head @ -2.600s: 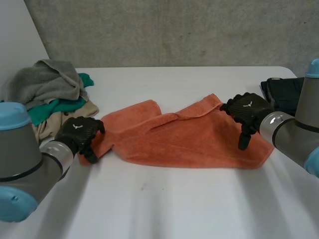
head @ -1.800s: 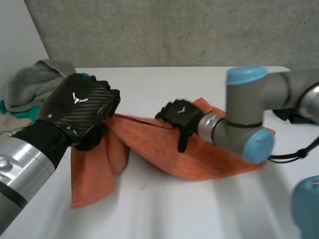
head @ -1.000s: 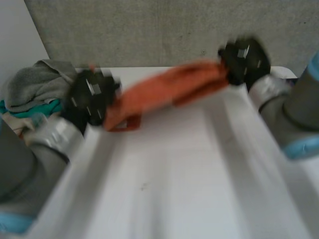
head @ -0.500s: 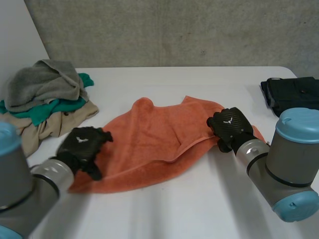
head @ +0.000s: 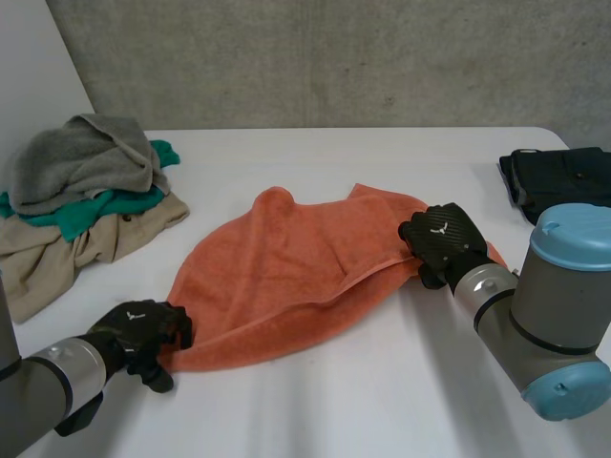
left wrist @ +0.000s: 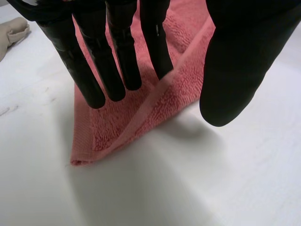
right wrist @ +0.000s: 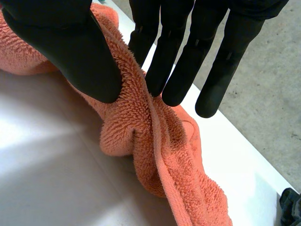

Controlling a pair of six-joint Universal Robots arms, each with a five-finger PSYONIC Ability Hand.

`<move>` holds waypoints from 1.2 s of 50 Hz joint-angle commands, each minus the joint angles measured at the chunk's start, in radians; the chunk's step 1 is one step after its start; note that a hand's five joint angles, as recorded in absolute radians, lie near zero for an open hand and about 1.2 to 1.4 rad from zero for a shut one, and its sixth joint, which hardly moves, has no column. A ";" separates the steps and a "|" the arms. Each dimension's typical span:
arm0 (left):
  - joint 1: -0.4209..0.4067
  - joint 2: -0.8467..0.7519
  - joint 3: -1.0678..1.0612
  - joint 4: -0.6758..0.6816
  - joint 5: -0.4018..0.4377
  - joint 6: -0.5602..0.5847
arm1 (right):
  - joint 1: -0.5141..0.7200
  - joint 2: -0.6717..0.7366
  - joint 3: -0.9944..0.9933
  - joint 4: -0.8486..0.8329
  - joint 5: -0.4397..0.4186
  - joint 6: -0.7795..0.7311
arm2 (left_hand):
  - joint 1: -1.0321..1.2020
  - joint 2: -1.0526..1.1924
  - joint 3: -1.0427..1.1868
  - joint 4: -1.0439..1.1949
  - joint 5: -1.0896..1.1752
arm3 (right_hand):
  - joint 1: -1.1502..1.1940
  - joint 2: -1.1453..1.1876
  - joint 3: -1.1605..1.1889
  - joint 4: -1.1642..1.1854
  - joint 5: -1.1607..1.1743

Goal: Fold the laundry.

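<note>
The orange towel (head: 296, 272) lies spread in the middle of the white worktop (head: 363, 401), loose and wrinkled, with one fold running across it.

The left hand (head: 141, 329) is at the towel's near left corner. Seen from its wrist, the towel lies under the long fingers (left wrist: 117, 61) and the thumb (left wrist: 240, 70) is apart over the bare worktop, so the hand does not hold this corner yet. The tip of the corner lies flat on the worktop just past the fingertips.

The right hand (head: 441, 239) is at the towel's right edge. Its thumb (right wrist: 70, 47) and its fingers (right wrist: 178, 61) press a thick ridge of the cloth between them, so this hand holds the towel. Below the fingertips, the edge is bunched in a small heap on the worktop.

To the left of the towel and a little farther back, well apart from it, is a pile of clothes (head: 86, 191) in grey, green and beige. To the right of the towel, at the worktop's edge, lies a dark folded garment (head: 558, 181).
</note>
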State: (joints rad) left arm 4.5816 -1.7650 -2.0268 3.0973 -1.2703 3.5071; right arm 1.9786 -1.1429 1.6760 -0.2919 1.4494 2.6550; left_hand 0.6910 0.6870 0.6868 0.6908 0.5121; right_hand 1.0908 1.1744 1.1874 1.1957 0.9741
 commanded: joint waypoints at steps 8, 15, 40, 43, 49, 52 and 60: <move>-0.087 -0.088 0.042 0.115 -0.150 0.059 | -0.004 -0.067 -0.002 0.042 -0.004 0.046 | 0.705 0.709 0.709 0.705 0.710 | 0.306 0.222 0.209 0.201 0.248; -0.133 0.143 0.112 0.068 -0.178 0.063 | -0.020 -0.208 -0.111 0.267 -0.030 0.014 | 0.705 0.709 0.709 0.705 0.710 | 0.306 0.222 0.209 0.201 0.248; -0.150 -0.099 0.608 -0.123 -0.199 0.182 | -0.069 0.050 -0.577 0.907 -0.040 -0.441 | 0.705 0.709 0.709 0.705 0.710 | 0.306 0.222 0.209 0.201 0.248; -0.171 -0.171 0.755 0.000 -0.230 0.181 | -0.053 0.112 -0.685 0.762 0.011 -0.411 | 0.705 0.709 0.709 0.705 0.710 | 0.306 0.222 0.209 0.201 0.248; -0.171 -0.151 0.994 0.272 -0.296 0.133 | -0.050 0.108 -0.854 0.437 0.051 -0.317 | 0.705 0.709 0.709 0.705 0.710 | 0.306 0.222 0.209 0.201 0.248; -0.170 -0.117 1.068 0.406 -0.319 0.087 | -0.052 0.036 -0.834 0.214 0.014 -0.253 | 0.705 0.709 0.709 0.705 0.710 | 0.306 0.222 0.209 0.201 0.248; -0.135 -0.048 1.012 0.406 -0.313 0.050 | -0.084 -0.104 -0.651 -0.050 -0.092 -0.190 | 0.705 0.709 0.709 0.705 0.710 | 0.306 0.222 0.209 0.201 0.248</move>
State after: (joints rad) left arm 4.4168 -1.8666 -0.9489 3.5289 -1.5890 3.5831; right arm 1.9154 -1.1584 0.8920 -0.2186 1.4231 2.4329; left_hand 1.1570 1.1984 1.1929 1.1993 0.9887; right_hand 1.0908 1.1744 1.1878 1.1974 0.9806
